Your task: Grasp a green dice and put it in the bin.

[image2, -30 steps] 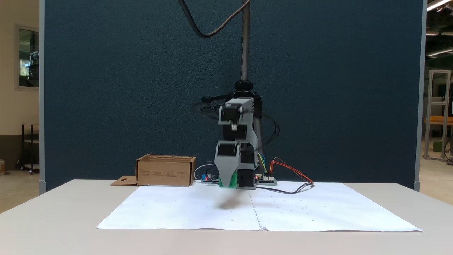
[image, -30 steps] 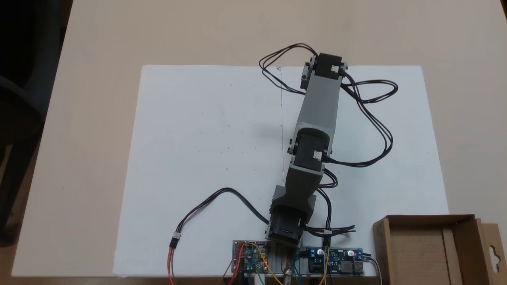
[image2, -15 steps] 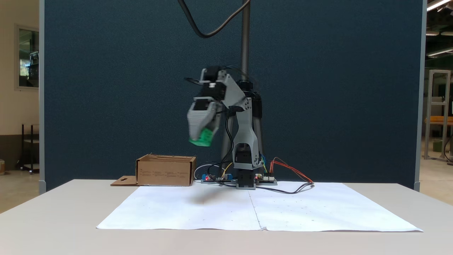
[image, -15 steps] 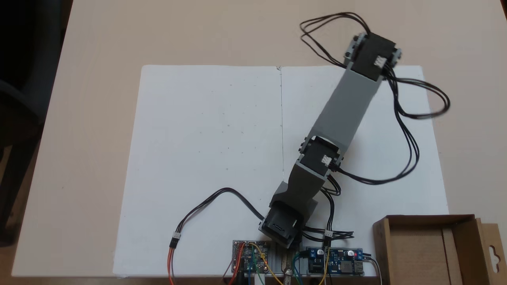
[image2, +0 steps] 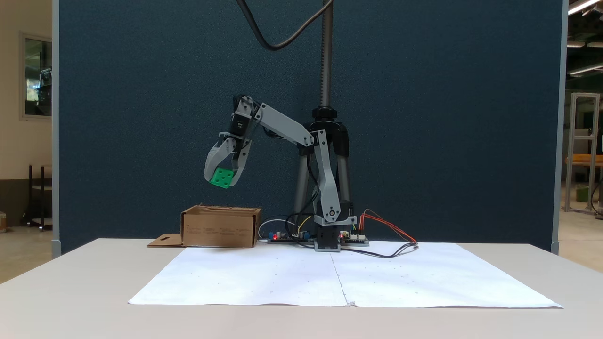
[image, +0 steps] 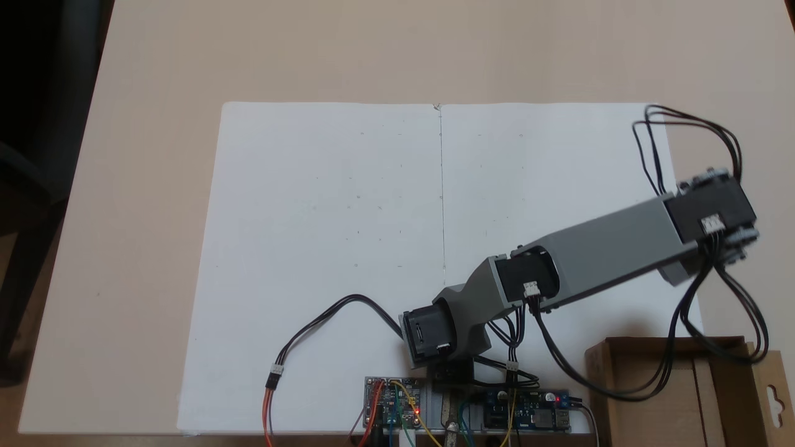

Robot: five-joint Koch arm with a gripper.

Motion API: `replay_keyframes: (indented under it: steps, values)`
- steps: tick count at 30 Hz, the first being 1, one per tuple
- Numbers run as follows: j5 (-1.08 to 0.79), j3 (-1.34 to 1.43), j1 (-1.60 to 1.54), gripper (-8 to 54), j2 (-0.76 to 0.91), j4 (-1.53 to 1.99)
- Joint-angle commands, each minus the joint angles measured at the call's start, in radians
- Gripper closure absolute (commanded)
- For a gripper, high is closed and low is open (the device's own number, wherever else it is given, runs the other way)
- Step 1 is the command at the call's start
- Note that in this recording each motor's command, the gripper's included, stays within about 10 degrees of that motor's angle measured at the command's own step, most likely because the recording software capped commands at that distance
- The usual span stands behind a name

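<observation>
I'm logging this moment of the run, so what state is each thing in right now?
pincer: shut on the green dice, raised in the air, not yet over the bin.
green dice: held off the table, tilted, pips facing the front fixed view.
bin: open on top, standing on the table; the inside that shows holds nothing.
control boards: powered, a red light glows.

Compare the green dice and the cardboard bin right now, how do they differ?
The green dice is small, bright green with dark pips; the bin is far larger, plain brown cardboard. The dice hangs in the air, pinched in the claw; the bin sits on the table. The dice is held tilted; the bin stands level. Both are boxy, and the dice hangs higher than the bin in a fixed view.
</observation>
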Motion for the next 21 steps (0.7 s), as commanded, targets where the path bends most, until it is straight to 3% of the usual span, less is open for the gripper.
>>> replay_keyframes:
  steps: [1, 13, 18, 19, 21]
  values:
    - [-0.12, -0.041, 0.103, 33.7, 0.052, 0.054]
    - [-0.199, -0.038, 0.417, 33.7, -0.064, -0.035]
    - [-0.199, 0.141, 0.433, 33.7, -0.066, -0.12]
    - [-0.199, 0.193, 0.434, 27.4, -0.066, -0.14]
    - [-0.199, 0.252, 0.434, 21.3, -0.066, -0.156]
